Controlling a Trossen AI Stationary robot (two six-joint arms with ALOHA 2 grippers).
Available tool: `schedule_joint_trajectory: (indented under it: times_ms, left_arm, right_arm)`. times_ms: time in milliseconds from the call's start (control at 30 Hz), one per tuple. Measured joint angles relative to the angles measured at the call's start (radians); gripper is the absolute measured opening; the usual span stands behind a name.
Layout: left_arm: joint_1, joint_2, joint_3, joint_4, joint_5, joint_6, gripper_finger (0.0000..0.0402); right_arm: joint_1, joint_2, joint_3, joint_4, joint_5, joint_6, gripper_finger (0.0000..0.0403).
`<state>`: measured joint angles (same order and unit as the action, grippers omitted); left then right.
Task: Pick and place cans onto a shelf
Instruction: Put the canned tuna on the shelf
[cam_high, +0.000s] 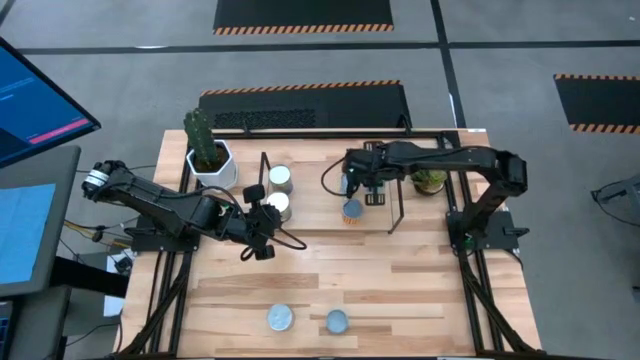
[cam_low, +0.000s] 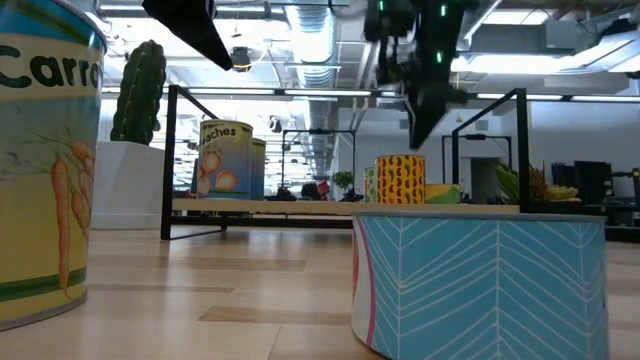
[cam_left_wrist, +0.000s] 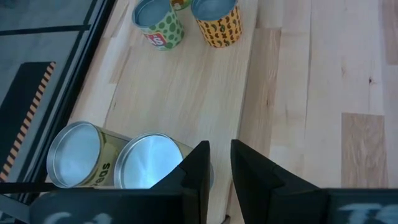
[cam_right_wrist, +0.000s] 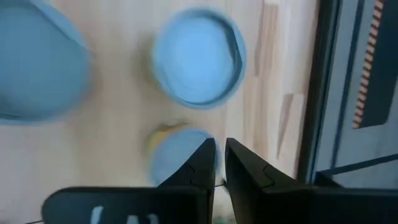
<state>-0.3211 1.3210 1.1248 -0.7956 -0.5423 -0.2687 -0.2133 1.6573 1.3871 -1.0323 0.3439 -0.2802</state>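
On the wooden table, the black rod shelf stood in the upper middle. Two silver-topped cans sat at its left end: a peaches can at 6 o'clock of a second can, the two touching. The left gripper hovered at 6 o'clock of that pair, fingers narrowed to a slim gap and holding nothing. The right gripper hung over the shelf's right part, its fingers nearly closed and empty, with a yellow-patterned can just at its 7 o'clock. Near the table's front edge stood a carrots can and, at its 3 o'clock, a teal chevron can. A cactus in a white pot stood at the shelf's 9 o'clock.
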Motion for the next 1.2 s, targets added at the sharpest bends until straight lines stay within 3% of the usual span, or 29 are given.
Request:
schedule_joint_trajectory:
  times_ms: [133, 333, 400, 533, 700, 1000, 1200]
  left_arm:
    - [0.0, 0.0, 0.0, 0.0, 0.0, 0.004, 0.0052]
    - [0.0, 0.0, 0.0, 0.0, 0.0, 0.021, 0.0052]
    - [0.0, 0.0, 0.0, 0.0, 0.0, 0.021, 0.0052]
    - [0.0, 0.0, 0.0, 0.0, 0.0, 0.044, 0.0052]
    - [0.0, 0.0, 0.0, 0.0, 0.0, 0.048, 0.0052]
    - [0.0, 0.0, 0.0, 0.0, 0.002, 0.048, 0.0052]
    - [0.0, 0.001, 0.0, 0.001, 0.006, 0.048, 0.0052]
  right_arm:
    - [0.09, -0.001, 0.106, -0.109, -0.07, 0.2, 0.006]
    - [0.273, -0.001, 0.15, -0.139, -0.382, 0.413, 0.006]
    - [0.348, -0.001, 0.145, -0.116, -0.437, 0.431, 0.006]
    - [0.49, 0.0, 0.107, -0.018, -0.437, 0.434, 0.006]
    - [0.618, 0.0, 0.054, 0.184, -0.353, 0.55, 0.006]
    - [0.71, 0.106, 0.003, 0.618, -0.338, 0.526, 0.006]
    - [0.728, 0.227, 0.0, 0.645, -0.349, 0.576, 0.006]
